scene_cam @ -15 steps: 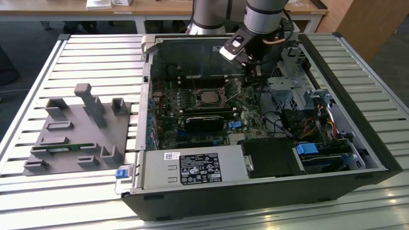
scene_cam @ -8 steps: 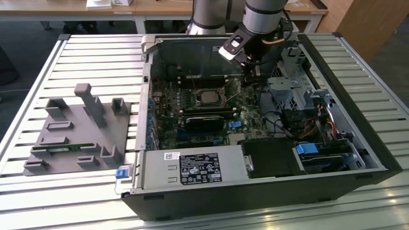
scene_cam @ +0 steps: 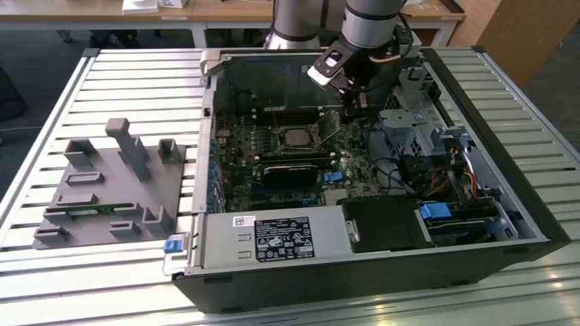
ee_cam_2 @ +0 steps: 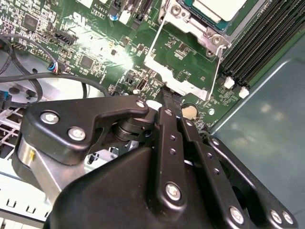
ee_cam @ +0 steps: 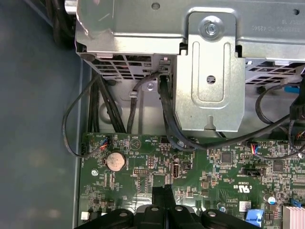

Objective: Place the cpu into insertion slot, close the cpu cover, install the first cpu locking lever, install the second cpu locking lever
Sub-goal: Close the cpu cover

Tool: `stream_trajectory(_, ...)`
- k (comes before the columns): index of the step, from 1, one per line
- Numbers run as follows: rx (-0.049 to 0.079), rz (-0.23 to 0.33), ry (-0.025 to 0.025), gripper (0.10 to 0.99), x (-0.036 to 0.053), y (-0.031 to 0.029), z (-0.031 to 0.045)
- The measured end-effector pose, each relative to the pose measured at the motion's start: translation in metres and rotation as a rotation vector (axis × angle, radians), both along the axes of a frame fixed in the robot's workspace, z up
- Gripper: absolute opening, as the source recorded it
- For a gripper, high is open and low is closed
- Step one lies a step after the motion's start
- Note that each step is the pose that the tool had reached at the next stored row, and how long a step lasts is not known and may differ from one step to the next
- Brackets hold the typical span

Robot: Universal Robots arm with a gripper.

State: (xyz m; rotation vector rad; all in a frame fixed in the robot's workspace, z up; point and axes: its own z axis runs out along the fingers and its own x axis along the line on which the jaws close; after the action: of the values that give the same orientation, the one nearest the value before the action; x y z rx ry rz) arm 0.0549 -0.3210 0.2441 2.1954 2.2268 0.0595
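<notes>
The cpu (ee_cam_2: pixel 219 5), with its pale silver top, lies in the insertion slot (ee_cam_2: pixel 183 14) on the green motherboard; in the exterior view the cpu (scene_cam: pixel 295 139) is inside the open computer case. The cpu cover (ee_cam_2: pixel 178 78) stands raised off the slot, and the board shows through its window. A thin wire lever (ee_cam_2: pixel 218 62) runs along its side. My gripper (ee_cam_2: pixel 169 102) is shut with nothing between its fingers, and its tip is at the cover's free edge. In the first wrist view the gripper (ee_cam: pixel 163 193) hangs over the board. In the exterior view the gripper (scene_cam: pixel 352 102) is to the right of the slot and a little behind it.
Long black memory slots (ee_cam_2: pixel 257 43) run beside the slot. A metal drive cage (ee_cam: pixel 205 71), black cables (ee_cam: pixel 167 119) and a coin battery (ee_cam: pixel 115 161) lie close to the gripper. A grey fixture (scene_cam: pixel 109 183) sits on the slatted table at the exterior view's left.
</notes>
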Motion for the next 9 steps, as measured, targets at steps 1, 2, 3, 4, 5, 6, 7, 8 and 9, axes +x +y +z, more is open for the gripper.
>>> stream_trajectory(1, 0.0, 0.0, 0.0, 0.106, -0.0006, 0.0, 0.0)
stream_trajectory(2, 0.0, 0.0, 0.0, 0.106, -0.0012, 0.0, 0.0)
stream_trajectory(3, 0.0, 0.0, 0.0, 0.106, -0.0017, 0.0, 0.0)
stream_trajectory(4, 0.0, 0.0, 0.0, 0.106, -0.0021, 0.0, 0.0)
stream_trajectory(5, 0.0, 0.0, 0.0, 0.106, -0.0026, 0.0, 0.0002)
stream_trajectory(6, 0.0, 0.0, 0.0, 0.106, -0.0033, 0.0, 0.0004)
stream_trajectory(7, 0.0, 0.0, 0.0, 0.106, -0.0039, 0.0, 0.0007)
stream_trajectory(8, 0.0, 0.0, 0.0, 0.106, -0.0062, 0.0, 0.0009)
stream_trajectory(9, 0.0, 0.0, 0.0, 0.106, -0.0067, -0.0001, 0.0009)
